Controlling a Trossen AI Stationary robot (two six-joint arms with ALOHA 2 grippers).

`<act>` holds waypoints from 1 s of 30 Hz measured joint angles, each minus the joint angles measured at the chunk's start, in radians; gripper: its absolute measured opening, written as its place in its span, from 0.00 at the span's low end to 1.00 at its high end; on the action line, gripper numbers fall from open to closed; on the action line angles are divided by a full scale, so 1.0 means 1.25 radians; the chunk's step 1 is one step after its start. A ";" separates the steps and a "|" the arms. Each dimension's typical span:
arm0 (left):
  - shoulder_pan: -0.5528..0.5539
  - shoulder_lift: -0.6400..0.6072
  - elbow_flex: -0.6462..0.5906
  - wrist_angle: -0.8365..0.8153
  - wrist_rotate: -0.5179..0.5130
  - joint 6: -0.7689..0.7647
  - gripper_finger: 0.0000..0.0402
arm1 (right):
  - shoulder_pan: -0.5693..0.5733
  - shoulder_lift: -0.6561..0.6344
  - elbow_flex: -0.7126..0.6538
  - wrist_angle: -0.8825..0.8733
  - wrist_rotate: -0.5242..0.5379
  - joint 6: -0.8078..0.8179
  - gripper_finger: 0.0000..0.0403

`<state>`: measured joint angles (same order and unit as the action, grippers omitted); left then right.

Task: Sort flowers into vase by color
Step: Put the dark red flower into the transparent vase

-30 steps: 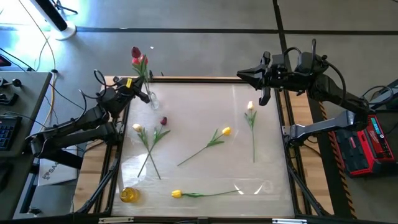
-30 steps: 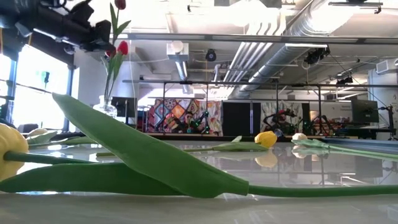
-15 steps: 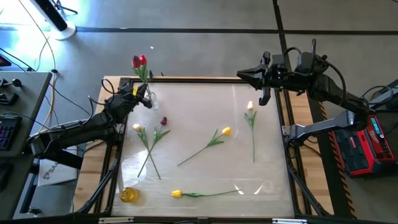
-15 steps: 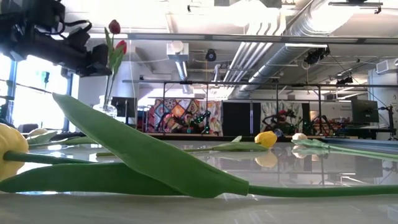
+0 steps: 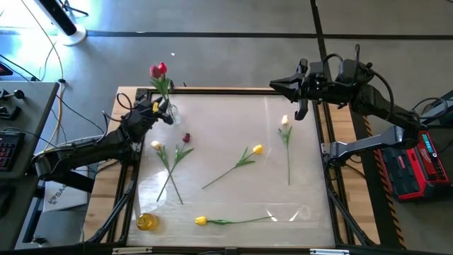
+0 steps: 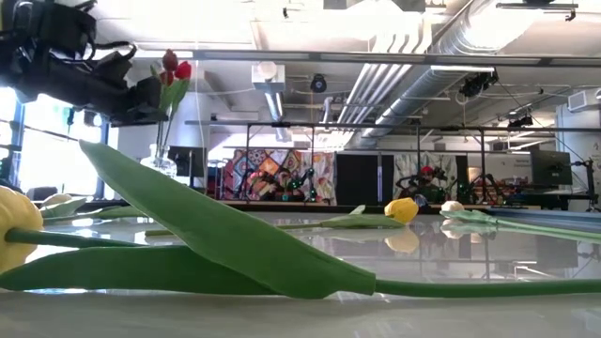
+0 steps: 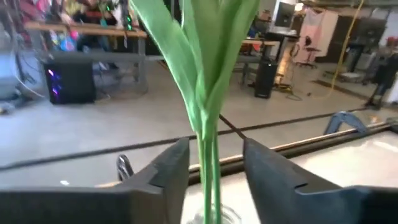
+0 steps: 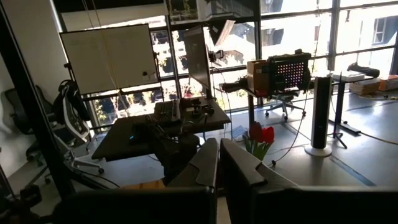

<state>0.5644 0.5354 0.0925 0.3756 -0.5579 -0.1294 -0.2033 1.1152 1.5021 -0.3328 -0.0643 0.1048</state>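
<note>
Left gripper (image 5: 164,113) stood spread around the red flowers' (image 5: 158,69) stems in the vase (image 5: 172,113) at 11 o'clock; right gripper (image 5: 272,86), pressed together, waited at 1 o'clock; no legible writing

Two dark, jointed arms with black cable loops; yellow marking near left gripper (image 5: 160,112). Blocky matte-black fingers (image 7: 163,171) with angled inner faces. Right gripper (image 5: 272,86) pointed, all black.
</note>
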 joint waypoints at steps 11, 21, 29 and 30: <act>-0.062 -0.027 0.131 -0.113 -0.111 0.187 0.52 | 0.000 0.000 0.000 0.000 0.000 0.000 0.02; -0.105 -0.039 0.288 -0.352 -0.163 0.161 0.52 | 0.000 0.000 0.000 0.000 0.000 0.000 0.02; -0.169 -0.039 0.391 -0.456 0.029 0.062 0.50 | 0.000 0.000 0.000 0.000 0.000 0.000 0.02; -0.181 -0.038 0.394 -0.451 0.062 0.048 0.48 | 0.000 0.000 0.000 0.000 0.000 0.000 0.02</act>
<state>0.3384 0.4880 0.5849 -0.1886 -0.4801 -0.0692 -0.2031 1.1152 1.5021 -0.3328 -0.0643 0.1049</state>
